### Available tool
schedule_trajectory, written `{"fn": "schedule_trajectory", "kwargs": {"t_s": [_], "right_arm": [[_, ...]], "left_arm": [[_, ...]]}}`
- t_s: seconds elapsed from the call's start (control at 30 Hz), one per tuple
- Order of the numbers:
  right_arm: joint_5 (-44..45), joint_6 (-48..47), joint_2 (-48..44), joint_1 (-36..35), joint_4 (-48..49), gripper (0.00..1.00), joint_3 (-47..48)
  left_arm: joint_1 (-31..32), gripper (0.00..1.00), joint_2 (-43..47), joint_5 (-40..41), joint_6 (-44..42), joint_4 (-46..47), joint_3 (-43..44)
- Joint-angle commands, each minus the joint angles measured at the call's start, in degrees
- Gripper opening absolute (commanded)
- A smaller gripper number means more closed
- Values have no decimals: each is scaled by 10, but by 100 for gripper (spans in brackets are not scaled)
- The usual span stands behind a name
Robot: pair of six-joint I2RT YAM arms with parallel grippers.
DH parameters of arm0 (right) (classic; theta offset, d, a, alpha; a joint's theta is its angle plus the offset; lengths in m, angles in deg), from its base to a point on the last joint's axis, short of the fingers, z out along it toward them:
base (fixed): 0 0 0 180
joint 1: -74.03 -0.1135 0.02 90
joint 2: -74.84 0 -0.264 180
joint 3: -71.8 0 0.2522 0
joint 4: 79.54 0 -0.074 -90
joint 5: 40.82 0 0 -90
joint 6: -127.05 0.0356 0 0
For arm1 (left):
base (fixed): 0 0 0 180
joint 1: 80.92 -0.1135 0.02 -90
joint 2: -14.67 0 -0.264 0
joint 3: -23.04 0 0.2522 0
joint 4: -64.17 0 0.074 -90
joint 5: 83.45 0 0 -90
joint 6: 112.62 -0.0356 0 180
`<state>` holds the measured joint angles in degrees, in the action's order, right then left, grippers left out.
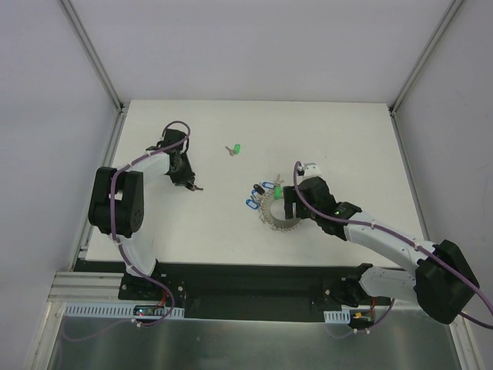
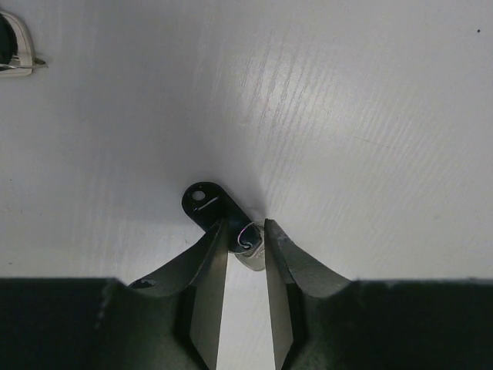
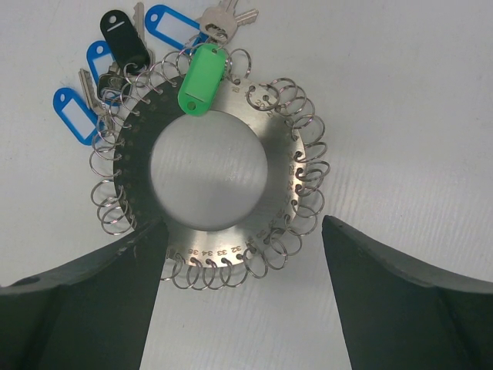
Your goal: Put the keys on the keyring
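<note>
**Table** (image 1: 347,146): one, white, walled on the left, far and right sides.

**Left tool** (image 2: 246,226): one, over the left part of the table, short of the left edge. Its fingers are drawn close together, around but not yet gripping the silver end of the black-headed key (image 2: 205,202), which lies on the surface.

**Silver-and-black item** (image 2: 11,48): one, cut off at the corner of the left wrist view. Cannot tell what it is.

**Loose green key** (image 1: 236,149): one, alone at mid-table toward the far side, well apart from both tools.

**Keyring** (image 3: 208,169): one, a flat metal disc with a central hole, its rim hung with many small wire loops. It lies right of centre.

**Keys clustered at the keyring's rim:** three blue tags (image 3: 71,116), one black tag (image 3: 125,36), one green tag (image 3: 202,79).

**Right tool** (image 3: 243,223): one, above the keyring, jaws spread wide and holding nothing. One finger overlaps the near rim; the other stands clear.

**Open room:** bare surface between the left tool and the keyring, and along the far and right edges.
</note>
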<state>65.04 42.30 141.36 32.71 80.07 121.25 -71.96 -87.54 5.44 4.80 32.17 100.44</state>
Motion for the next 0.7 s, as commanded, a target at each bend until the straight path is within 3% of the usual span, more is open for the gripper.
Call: {"fn": "schedule_trajectory", "kwargs": {"t_s": [0.0,0.47,0.67], "right_arm": [[11,-7,-10,3,17,84,-2],[8,-4,-7,5,17,84,-2],[6,-4,-8,6,17,84,-3]], "left_arm": [[-2,25,-11,-19,-12,-3,17],[0,13,13,-66,-12,-7,3],[8,13,16,-72,-12,-8,6]]}}
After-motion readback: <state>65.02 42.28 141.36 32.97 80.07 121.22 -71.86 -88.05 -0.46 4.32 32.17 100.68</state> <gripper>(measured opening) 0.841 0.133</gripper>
